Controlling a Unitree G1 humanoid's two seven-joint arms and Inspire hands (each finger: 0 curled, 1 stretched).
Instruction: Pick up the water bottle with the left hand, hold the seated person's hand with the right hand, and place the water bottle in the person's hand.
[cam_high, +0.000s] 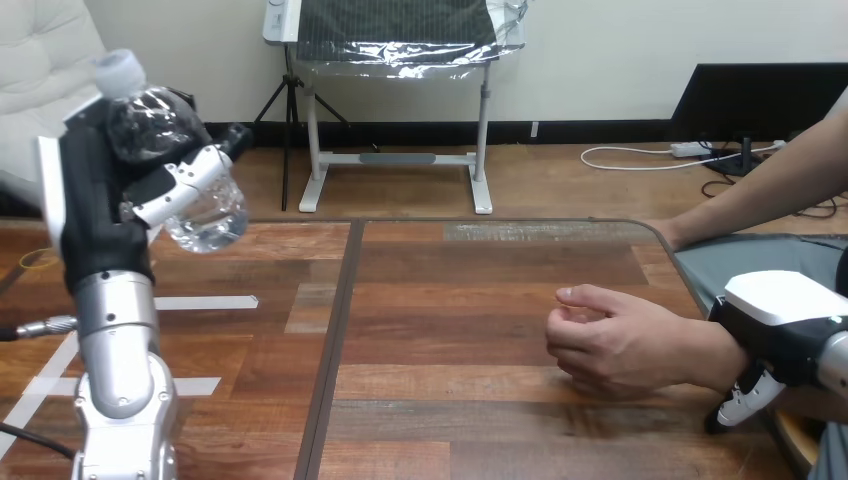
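Clear plastic held at a slant is the weak spot. The fingers (188, 183) of the left hand (92, 205) are curled tight round the water bottle (207, 215). The bottle hangs tilted, its cap (120, 68) toward the upper left, high over the left part of the table (450, 300) and well apart from the person's hand (610, 340). I judge that the smooth, rounded bottle could twist or slide out of that grip on the carry across to the right edge. That is more likely if the arm swings fast or the water inside shifts.

A second risk sits at the receiving end. The person's hand rests on the table near its right edge, curled loosely into a fist with no palm offered. A bottle lowered onto it as it lies would likely roll off onto the wood or knock the knuckles, so the hand would need to open or turn first.

The right hand (775, 320) lies over the person's wrist (712, 352), touching it, by the table's right edge. Whether it truly clasps that wrist I cannot tell. If it merely rests there, the wrist may drift as the bottle arrives, and the two would miss each other.
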